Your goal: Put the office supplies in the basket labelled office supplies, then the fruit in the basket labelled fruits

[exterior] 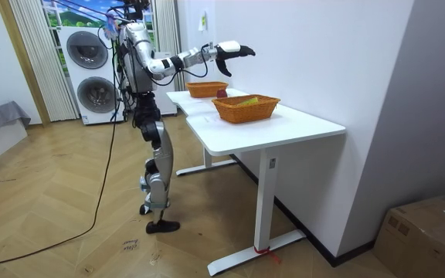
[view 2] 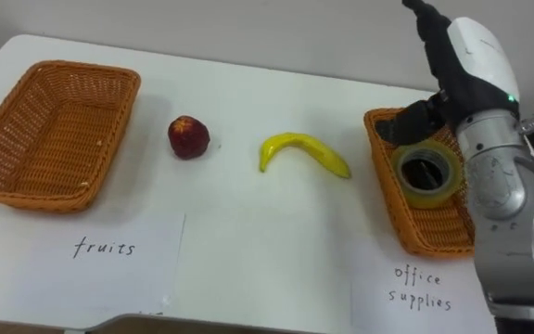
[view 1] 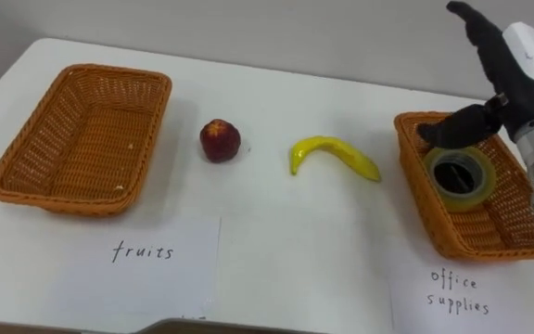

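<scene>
the office-supplies basket [view 1: 420, 190] sits directly below the fingers of the right hand [view 1: 517, 79], and a tape roll [view 1: 483, 181] lies flat inside it, just under the thumb. the fingers are straight and loosely spread, raised up and away from the basket, with the thumb bent down toward the tape; they hold nothing. so the office side looks done, as no other office item shows on the table.

the fruit basket [view 1: 82, 130] is far to the left of the fingers, well apart, and has nothing in it. between it and the fingers lie the banana [view 1: 332, 153], nearer the fingers and just beside the office basket, and the apple [view 1: 220, 140], farther left and closer to the fruit basket. both fruits rest on the table, not yet sorted, so by my reckoning about a third of the job is finished and two carries are left.

the table [view 1: 286, 260] is white, smooth and flat, with a paper label [view 1: 142, 264] in front of the fruit basket and another [view 1: 452, 297] in front of the office basket. in the room view the robot stands at the table's long side with its right arm stretched over it; the floor [exterior: 68, 193] is wood parquet, two stacked washers [exterior: 91, 69] stand behind the robot, and a cardboard box [exterior: 427, 235] sits at the room view's right.
</scene>
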Robot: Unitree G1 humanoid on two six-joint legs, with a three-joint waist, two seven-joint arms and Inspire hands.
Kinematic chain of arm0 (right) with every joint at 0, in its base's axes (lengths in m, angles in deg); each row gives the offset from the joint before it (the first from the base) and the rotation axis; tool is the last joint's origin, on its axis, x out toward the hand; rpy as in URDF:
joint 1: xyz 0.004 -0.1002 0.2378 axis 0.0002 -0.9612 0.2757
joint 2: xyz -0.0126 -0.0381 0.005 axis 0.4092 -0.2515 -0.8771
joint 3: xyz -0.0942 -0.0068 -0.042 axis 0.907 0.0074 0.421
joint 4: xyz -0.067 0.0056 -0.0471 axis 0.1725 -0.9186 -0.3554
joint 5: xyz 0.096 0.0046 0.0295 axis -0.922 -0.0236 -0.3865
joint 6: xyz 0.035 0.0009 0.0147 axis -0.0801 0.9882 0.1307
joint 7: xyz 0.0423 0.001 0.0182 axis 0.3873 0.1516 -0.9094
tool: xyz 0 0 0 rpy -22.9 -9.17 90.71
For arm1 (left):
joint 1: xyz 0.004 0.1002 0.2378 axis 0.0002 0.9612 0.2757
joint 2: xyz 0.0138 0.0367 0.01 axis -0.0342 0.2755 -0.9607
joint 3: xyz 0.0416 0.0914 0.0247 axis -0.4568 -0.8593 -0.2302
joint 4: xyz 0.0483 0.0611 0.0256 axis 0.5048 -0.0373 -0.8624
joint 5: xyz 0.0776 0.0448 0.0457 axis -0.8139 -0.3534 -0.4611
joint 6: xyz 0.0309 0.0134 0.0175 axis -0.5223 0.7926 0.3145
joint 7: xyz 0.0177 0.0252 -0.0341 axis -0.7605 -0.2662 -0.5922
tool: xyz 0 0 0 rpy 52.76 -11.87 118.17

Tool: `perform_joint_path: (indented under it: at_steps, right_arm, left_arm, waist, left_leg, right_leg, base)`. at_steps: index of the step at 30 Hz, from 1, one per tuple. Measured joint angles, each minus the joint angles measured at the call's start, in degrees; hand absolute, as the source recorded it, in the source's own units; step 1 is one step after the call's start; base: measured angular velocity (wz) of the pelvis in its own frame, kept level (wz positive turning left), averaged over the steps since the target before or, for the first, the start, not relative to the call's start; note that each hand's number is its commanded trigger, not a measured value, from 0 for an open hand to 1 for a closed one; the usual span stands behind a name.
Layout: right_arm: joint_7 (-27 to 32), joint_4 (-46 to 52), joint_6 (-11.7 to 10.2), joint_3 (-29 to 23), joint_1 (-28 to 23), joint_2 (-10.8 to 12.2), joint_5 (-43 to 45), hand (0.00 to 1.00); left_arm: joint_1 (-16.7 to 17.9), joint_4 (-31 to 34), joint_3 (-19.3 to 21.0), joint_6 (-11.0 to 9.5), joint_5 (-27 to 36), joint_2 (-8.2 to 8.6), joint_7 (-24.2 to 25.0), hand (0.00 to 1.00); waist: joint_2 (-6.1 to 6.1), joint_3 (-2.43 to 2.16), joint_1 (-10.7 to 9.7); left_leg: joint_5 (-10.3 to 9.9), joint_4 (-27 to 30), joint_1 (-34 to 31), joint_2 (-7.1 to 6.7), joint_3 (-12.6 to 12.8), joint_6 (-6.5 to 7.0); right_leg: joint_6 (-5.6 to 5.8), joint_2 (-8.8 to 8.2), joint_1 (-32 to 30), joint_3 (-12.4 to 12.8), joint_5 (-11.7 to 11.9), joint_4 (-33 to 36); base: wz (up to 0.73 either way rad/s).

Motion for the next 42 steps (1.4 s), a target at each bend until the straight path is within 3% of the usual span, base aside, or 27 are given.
perform_joint_path:
  at_steps: [6,15,21,23,28,42]
  right_arm:
    - [0.0,0.0,1.0,1.8,0.0,0.0,-1.2,0.00]
    - [-2.1,0.0,3.1,6.1,2.5,0.0,-1.5,0.00]
    - [-3.6,0.0,3.4,6.5,2.9,0.0,-1.4,0.00]
    - [-3.8,-0.1,3.6,6.5,2.9,0.0,-1.2,0.00]
    - [-5.0,-0.1,4.6,7.4,2.9,0.0,0.1,0.00]
    - [-5.8,-11.0,5.8,10.4,4.2,0.1,2.7,0.00]
  left_arm:
    - [-0.5,1.3,0.0,0.2,-0.1,-0.04,0.2,0.00]
    - [-2.2,1.9,0.0,2.3,-0.6,-0.16,1.6,0.00]
    - [-3.4,1.8,0.0,2.6,-0.7,-0.15,3.3,0.00]
    - [-3.6,1.8,0.0,3.1,-0.7,-0.14,3.7,0.00]
    - [-3.5,2.1,0.1,3.7,-0.8,-0.21,3.7,0.00]
    - [-2.4,1.9,0.1,5.4,-4.5,-0.46,3.7,0.00]
  waist:
    - [-0.12,0.05,0.8]
    - [-0.43,0.07,1.7]
    - [-0.65,0.00,3.4]
    - [-0.64,0.34,3.6]
    - [-0.69,0.33,4.4]
    - [-1.25,0.65,7.3]
  left_leg:
    - [0.0,0.1,-0.1,-0.08,-0.9,0.00]
    - [0.0,0.8,-1.4,-0.25,-2.2,0.01]
    - [0.1,1.5,-1.8,-0.79,-3.1,0.05]
    - [0.1,1.4,-1.6,-0.89,-3.8,0.16]
    - [0.2,1.4,-1.7,-0.97,-4.2,0.28]
    - [0.3,1.7,-2.2,-1.16,-5.9,0.30]
  right_leg:
    - [0.02,-0.08,0.2,-0.8,0.0,-0.1]
    - [0.06,-0.39,-0.2,-2.5,0.0,0.0]
    - [0.06,-0.63,0.0,-3.2,0.0,-0.1]
    - [0.16,-0.90,0.5,-4.1,-0.1,-0.1]
    - [0.20,-1.11,0.6,-4.5,-0.1,-0.1]
    - [0.23,-1.37,0.9,-6.7,-0.1,-0.1]
  base:
    - [0.06]
    - [0.07]
    - [0.08]
    - [0.15]
    - [0.04]
    - [0.05]
